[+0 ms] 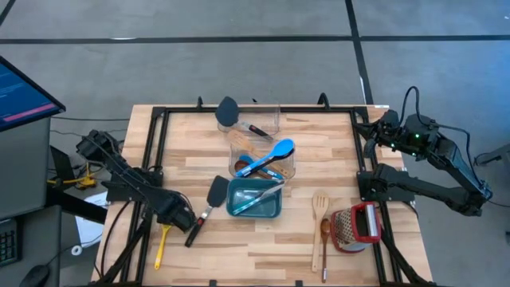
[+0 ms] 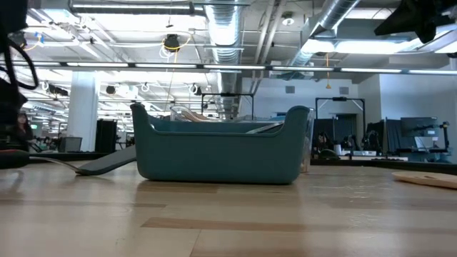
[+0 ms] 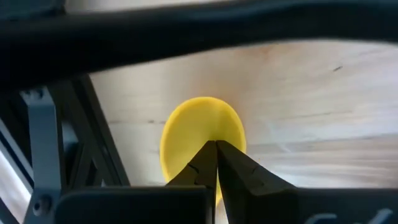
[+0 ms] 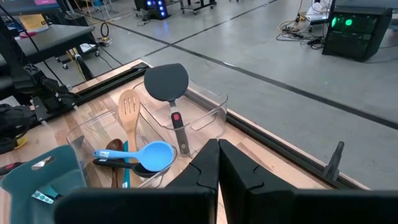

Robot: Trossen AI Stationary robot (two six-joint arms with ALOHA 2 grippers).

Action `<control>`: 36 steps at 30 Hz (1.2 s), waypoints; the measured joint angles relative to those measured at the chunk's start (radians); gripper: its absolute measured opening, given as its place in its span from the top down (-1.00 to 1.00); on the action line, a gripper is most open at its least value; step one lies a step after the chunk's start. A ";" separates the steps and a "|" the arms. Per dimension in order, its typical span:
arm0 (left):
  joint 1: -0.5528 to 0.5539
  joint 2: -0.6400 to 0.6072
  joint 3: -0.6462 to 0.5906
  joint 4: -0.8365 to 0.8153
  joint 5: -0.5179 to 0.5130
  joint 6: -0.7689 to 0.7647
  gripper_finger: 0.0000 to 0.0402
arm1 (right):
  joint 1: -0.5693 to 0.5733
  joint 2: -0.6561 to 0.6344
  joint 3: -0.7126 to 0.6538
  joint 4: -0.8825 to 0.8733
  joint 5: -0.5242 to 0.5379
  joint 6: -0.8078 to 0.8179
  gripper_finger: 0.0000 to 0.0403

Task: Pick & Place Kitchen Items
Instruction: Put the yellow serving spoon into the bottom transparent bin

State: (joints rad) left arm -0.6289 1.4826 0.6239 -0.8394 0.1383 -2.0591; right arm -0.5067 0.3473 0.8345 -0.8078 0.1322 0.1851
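One yellow spoon [image 3: 200, 134] directly beneath the closed left tool [image 3: 216, 149].

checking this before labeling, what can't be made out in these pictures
- Yellow spoon: handle hidden behind the shut left hand, left wrist view.
- Teal bin: contents hidden by its wall, low view.
- Red-handled grater: partly covered by the table frame, high view.

You face open industrial lab hall: exposed ducts [image 2: 227, 28] and pipes overhead, polished concrete floor [image 1: 239, 20], equipment racks, monitors [image 2: 418, 128], wooden workbench [image 1: 263, 247] in black frame.
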 joint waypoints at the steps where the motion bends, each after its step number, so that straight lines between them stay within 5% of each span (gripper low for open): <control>1: 0.010 0.000 0.000 -0.002 -0.005 0.016 0.99 | 0.000 0.000 0.000 0.000 0.000 0.000 1.00; 12: 0.076 0.000 0.002 -0.016 -0.144 0.047 0.99 | 0.000 0.000 0.000 0.000 0.000 0.000 1.00; 28: 0.136 -0.072 -0.005 0.008 -0.499 0.085 0.99 | 0.000 0.000 0.000 0.000 0.000 0.000 1.00; 31: 0.135 -0.174 0.005 0.011 -0.459 0.119 0.99 | 0.000 0.000 0.000 0.000 0.001 0.000 1.00; 36: 0.140 -0.345 0.036 0.025 -0.213 0.068 0.99 | 0.000 0.000 0.000 0.000 0.000 0.000 1.00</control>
State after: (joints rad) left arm -0.4893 1.1375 0.6602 -0.8146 -0.0744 -1.9915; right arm -0.5067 0.3474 0.8345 -0.8074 0.1326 0.1852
